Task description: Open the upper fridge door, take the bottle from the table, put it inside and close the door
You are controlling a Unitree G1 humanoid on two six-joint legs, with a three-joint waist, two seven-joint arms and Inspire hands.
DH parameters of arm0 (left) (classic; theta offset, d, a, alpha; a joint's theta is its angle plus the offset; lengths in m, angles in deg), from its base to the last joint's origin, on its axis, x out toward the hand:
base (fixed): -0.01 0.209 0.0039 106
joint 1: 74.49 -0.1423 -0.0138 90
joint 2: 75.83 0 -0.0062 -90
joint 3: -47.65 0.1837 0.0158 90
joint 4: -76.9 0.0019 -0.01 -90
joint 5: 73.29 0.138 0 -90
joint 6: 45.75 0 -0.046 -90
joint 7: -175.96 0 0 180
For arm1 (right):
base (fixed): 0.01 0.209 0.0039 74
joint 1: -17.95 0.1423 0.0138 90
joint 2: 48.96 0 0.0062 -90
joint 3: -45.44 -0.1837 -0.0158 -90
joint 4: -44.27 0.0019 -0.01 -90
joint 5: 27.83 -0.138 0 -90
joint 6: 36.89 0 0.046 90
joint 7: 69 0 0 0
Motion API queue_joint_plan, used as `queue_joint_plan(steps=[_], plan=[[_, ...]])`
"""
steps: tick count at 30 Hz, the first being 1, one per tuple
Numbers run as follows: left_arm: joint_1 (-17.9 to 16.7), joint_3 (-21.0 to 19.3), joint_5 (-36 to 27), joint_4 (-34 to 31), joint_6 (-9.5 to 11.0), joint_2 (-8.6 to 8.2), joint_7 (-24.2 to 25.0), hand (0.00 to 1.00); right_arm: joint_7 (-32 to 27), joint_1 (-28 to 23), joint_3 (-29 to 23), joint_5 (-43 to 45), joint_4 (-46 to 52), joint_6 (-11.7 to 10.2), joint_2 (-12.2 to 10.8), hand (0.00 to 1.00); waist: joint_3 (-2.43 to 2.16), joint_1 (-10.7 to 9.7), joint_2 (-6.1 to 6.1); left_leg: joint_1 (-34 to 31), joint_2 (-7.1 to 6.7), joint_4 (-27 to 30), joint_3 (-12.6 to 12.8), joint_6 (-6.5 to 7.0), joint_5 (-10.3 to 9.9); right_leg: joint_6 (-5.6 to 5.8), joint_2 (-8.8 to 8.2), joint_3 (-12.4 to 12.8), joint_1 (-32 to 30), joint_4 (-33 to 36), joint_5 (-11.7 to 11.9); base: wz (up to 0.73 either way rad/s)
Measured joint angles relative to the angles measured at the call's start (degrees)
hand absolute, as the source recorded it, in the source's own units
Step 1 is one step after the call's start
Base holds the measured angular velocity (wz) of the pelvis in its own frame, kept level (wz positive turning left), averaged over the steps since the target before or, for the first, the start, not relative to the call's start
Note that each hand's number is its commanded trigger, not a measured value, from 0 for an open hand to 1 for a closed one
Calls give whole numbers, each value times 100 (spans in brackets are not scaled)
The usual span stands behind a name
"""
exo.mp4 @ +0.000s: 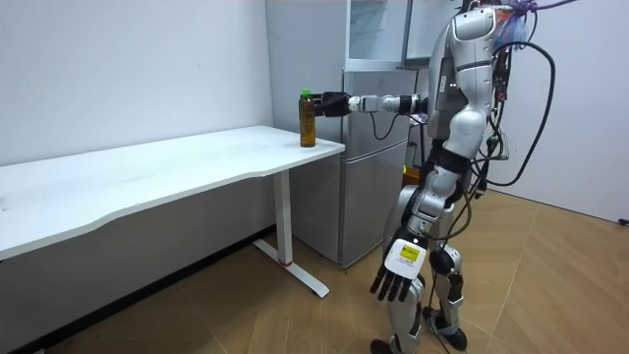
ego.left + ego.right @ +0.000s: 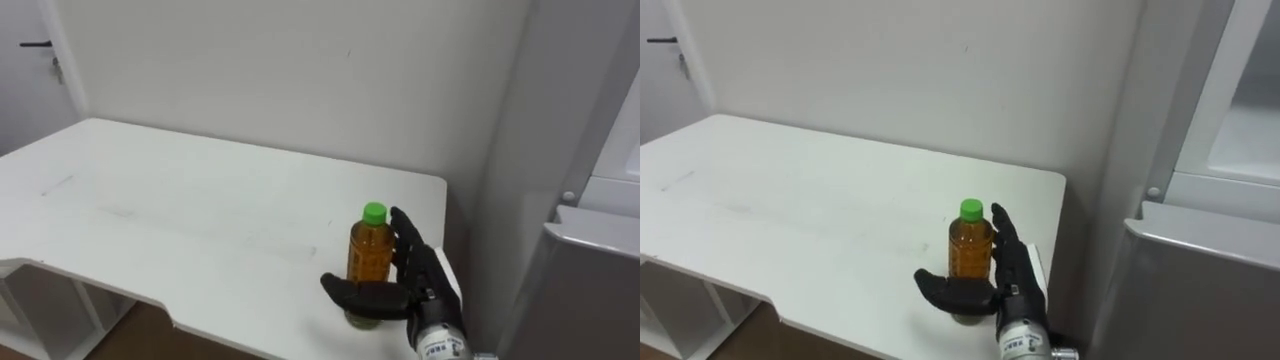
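An amber bottle with a green cap stands upright near the white table's right front corner. My right hand is open around it. The straight fingers rise along the bottle's right side and the thumb reaches across in front of its base. In the room view the bottle stands at the table's end and my right arm stretches out level to it, hand beside it. My left hand hangs open beside my leg. The grey fridge stands just beyond the table's end, and I stand before it.
The fridge's lower part is close on my right, with a narrow gap between it and the table. Its upper compartment shows open, with white shelves inside. A white wall runs behind the table. A door is at the far left.
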Motion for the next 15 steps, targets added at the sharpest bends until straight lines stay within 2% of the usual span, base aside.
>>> queue_joint_plan(steps=[8, 10, 15], plan=[[0, 3, 16, -2, -59, 2, -14, 0, -611, 191, -37, 321, 0, -4, -11, 0, -1, 2, 11, -204, -26, 73, -93, 10, 17, 1, -11, -100, -167, 10, 0, 6], [-4, 5, 15, -17, -141, -7, -46, 0, -748, 256, -53, 316, -42, -4, -50, 0, -2, -2, 12, -269, -44, 94, -126, 20, 23, 1, -22, -148, -188, 12, 0, 7], [-5, 26, 12, -48, -146, -30, -91, 0, -1088, 352, -118, 314, -260, -4, -83, 0, -3, 5, 13, -307, -98, 95, -185, 53, 48, 5, -65, -240, -205, 17, -3, 9]])
